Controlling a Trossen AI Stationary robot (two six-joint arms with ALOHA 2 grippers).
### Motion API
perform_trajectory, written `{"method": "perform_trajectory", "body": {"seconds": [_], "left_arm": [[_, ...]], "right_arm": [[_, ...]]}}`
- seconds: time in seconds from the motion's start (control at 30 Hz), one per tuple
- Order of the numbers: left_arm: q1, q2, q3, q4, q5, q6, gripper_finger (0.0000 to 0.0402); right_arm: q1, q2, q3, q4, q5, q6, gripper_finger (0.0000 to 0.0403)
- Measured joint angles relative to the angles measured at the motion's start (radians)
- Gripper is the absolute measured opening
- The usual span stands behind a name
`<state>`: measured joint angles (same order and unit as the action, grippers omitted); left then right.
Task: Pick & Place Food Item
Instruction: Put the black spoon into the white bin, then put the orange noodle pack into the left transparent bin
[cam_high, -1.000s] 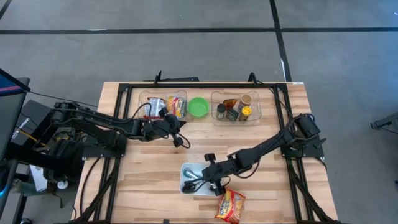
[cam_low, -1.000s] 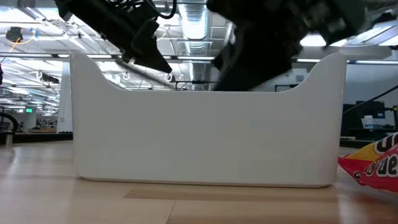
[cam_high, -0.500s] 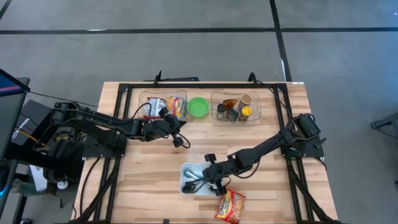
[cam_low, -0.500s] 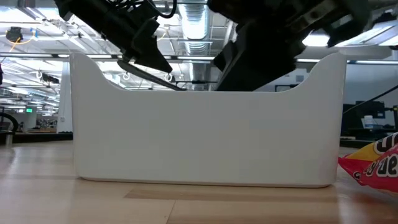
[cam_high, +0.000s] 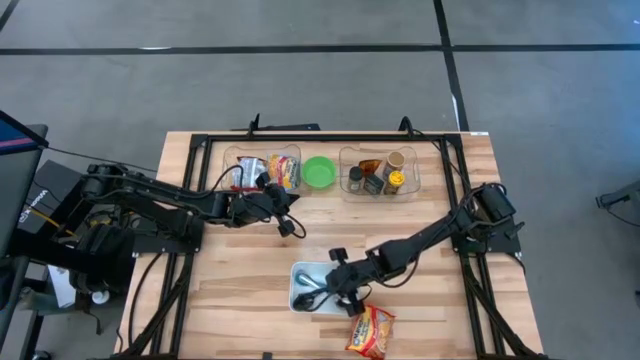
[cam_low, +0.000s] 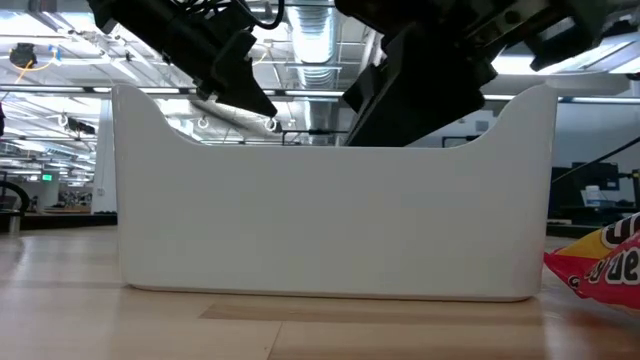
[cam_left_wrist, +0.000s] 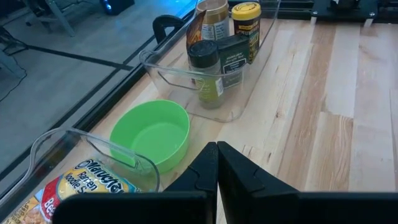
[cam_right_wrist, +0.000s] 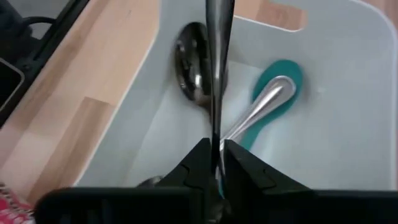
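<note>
Your food item, the noodle packet (cam_high: 370, 331), is a crinkled red-and-yellow pouch lying flat on the wood just beside the white bin (cam_high: 296, 276), at the table's near edge. Your right gripper (cam_right_wrist: 214, 163) sits over that bin, fingers pinched on a thin metal utensil handle (cam_right_wrist: 217, 74) above a spoon (cam_right_wrist: 189, 62). Your left gripper (cam_left_wrist: 217, 163) is closed on nothing, near the green bowl (cam_left_wrist: 151, 132).

A green bowl (cam_high: 319, 171) sits on the wooden counter (cam_high: 240, 280) between two clear bins. The near white tray (cam_high: 300, 272) holds metal spoons (cam_right_wrist: 189, 59) and a teal-handled utensil (cam_right_wrist: 277, 81). Beyond the counter, gray floor (cam_high: 300, 90) crossed by dark lines.
</note>
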<state>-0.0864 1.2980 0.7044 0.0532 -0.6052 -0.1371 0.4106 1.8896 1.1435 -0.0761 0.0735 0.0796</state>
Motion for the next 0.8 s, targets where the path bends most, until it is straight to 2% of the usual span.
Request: {"method": "perform_trajectory", "body": {"seconds": [0.27, 0.67, 0.8], "left_arm": [[0.000, 0.000, 0.000, 0.000, 0.000, 0.000, 0.0003], [0.000, 0.000, 0.000, 0.000, 0.000, -0.001, 0.0003], [0.000, 0.000, 0.000, 0.000, 0.000, -0.002, 0.0003]], "right_arm": [[-0.002, 0.000, 0.000, 0.001, 0.001, 0.000, 0.0075], [-0.016, -0.001, 0.002, -0.004, 0.001, 0.003, 0.0077], [-0.016, -0.002, 0.050, -0.059, 0.001, 0.001, 0.0077]]}}
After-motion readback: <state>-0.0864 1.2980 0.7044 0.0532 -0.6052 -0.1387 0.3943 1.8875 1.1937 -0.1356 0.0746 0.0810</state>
